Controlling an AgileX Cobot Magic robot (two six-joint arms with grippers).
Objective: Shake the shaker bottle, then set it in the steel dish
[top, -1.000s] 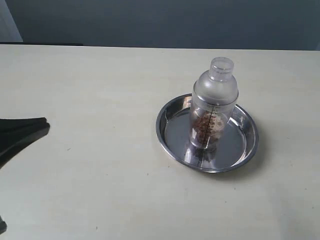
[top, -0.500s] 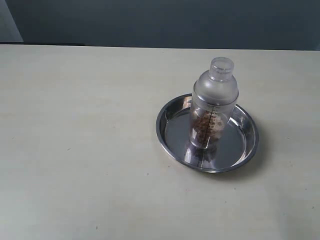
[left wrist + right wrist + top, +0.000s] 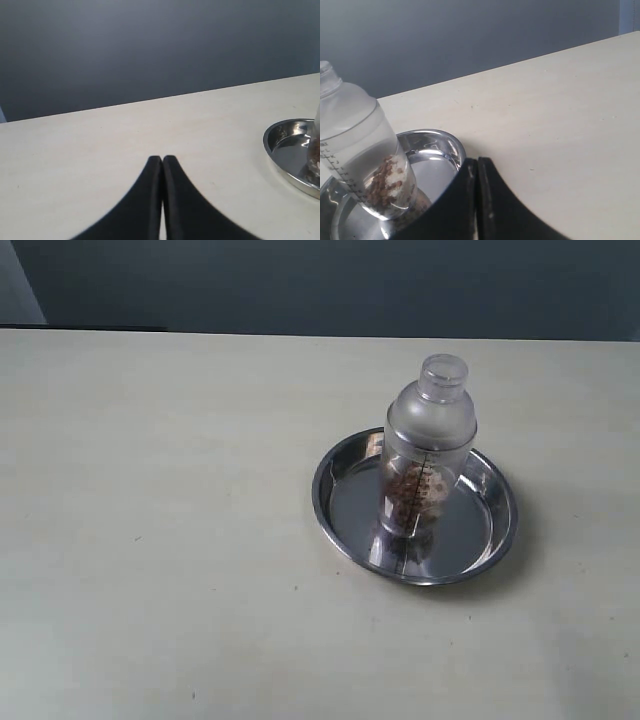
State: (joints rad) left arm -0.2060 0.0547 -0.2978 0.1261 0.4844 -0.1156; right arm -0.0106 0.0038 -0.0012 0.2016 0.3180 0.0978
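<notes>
Pale cream table (image 3: 150, 540) runs out to a dark blue-grey wall (image 3: 320, 280), and its left half carries nothing the task needs. Neither arm shows in the exterior view. The left gripper (image 3: 162, 159) appears only in its own wrist view, its two black fingers pressed together with nothing between them. It hangs over bare table, well apart from the steel dish (image 3: 287, 150), most likely because it has no part to play here.

Right of the middle lies the steel dish (image 3: 490, 530), flat on the table. The shaker bottle (image 3: 428, 455) stands upright on the dish's flat floor with its cap on top, clear of the sloped rim. That placing looks sensible, since a base set on the slope would tip. The brown pellets lie settled at the bottom, and nothing touches the bottle.

Furthest right, the right gripper (image 3: 472, 162) is also closed on nothing. Its tips sit just beside the dish (image 3: 440, 150) and near the bottle (image 3: 365, 145), touching neither as far as I can see. Setting down looks done; whether the bottle got its shake cannot be told.
</notes>
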